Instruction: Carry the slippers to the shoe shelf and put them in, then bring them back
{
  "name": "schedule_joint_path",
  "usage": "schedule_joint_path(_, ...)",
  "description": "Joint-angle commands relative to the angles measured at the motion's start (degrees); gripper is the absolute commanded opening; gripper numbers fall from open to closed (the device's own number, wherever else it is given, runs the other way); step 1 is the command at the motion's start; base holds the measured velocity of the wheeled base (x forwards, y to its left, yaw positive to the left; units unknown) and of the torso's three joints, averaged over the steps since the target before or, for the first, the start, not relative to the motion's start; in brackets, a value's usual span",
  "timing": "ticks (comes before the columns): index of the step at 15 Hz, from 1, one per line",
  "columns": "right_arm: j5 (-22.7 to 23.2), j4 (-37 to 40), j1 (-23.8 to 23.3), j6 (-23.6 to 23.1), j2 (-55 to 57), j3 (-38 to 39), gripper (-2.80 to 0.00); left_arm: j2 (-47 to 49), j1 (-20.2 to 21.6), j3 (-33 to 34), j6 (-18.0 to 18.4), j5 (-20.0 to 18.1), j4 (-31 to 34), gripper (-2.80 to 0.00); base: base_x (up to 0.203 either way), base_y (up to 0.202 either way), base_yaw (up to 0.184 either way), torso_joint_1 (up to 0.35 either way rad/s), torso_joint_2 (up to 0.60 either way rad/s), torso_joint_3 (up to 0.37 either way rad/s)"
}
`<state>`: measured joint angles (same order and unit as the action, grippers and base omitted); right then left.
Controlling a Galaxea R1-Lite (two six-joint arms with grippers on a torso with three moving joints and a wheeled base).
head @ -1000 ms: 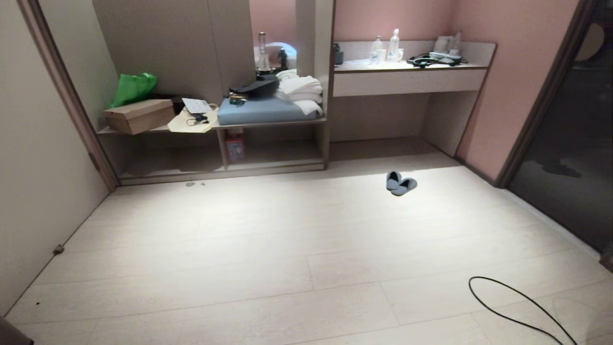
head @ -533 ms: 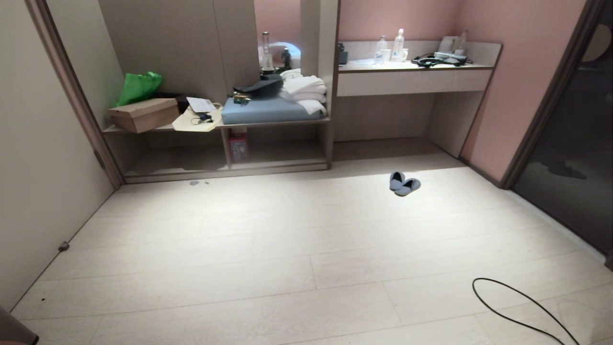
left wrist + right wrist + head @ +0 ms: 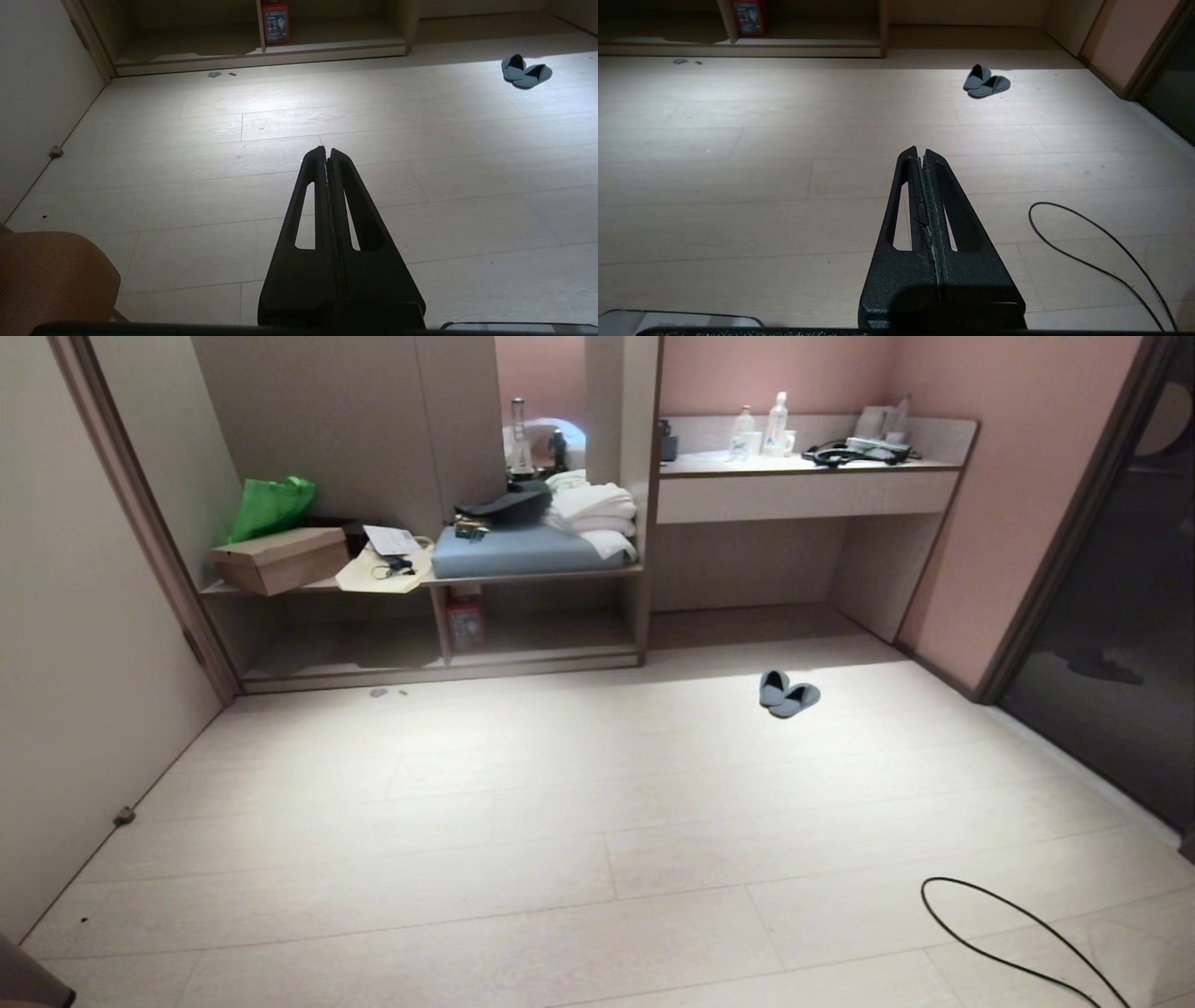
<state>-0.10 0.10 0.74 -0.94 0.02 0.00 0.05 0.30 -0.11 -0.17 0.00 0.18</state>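
Observation:
The grey-blue slippers (image 3: 789, 693) lie as a pair on the pale wood floor, far ahead and a little to the right, in front of the desk recess; they also show as the slippers (image 3: 525, 71) and the slippers (image 3: 986, 82) in the wrist views. The shoe shelf (image 3: 439, 658) is the low cubby at the back left, split by a vertical divider, with a red box by the divider. My left gripper (image 3: 327, 151) and right gripper (image 3: 920, 152) are both shut and empty, held over bare floor, far short of the slippers. Neither arm appears in the head view.
A black cable (image 3: 1018, 929) loops on the floor at near right. The bench board above the shelf carries a cardboard box (image 3: 278, 558), a green bag, a blue cushion and white towels. A desk counter (image 3: 803, 485) stands at the back right, a dark glass door (image 3: 1111, 616) on the right, a wall on the left.
The whole head view shifted slightly between one second ago and half a second ago, so the camera moved; since then it holds still. The slippers lie where they were.

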Motion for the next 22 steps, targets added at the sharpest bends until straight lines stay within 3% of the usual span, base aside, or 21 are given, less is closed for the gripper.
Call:
schedule_joint_path(1,0.0,0.0,0.0,0.0,0.1,0.0,-2.80,0.0,0.0,0.0,0.0,0.0,-0.1,-2.80,0.000,0.000,0.000,0.000,0.00,0.000)
schedule_joint_path(22,0.0,0.0,0.0,0.2,0.1,0.0,-2.80,0.0,0.0,0.0,-0.1,0.0,0.0,-2.80,0.000,0.000,0.000,0.000,0.00,0.000)
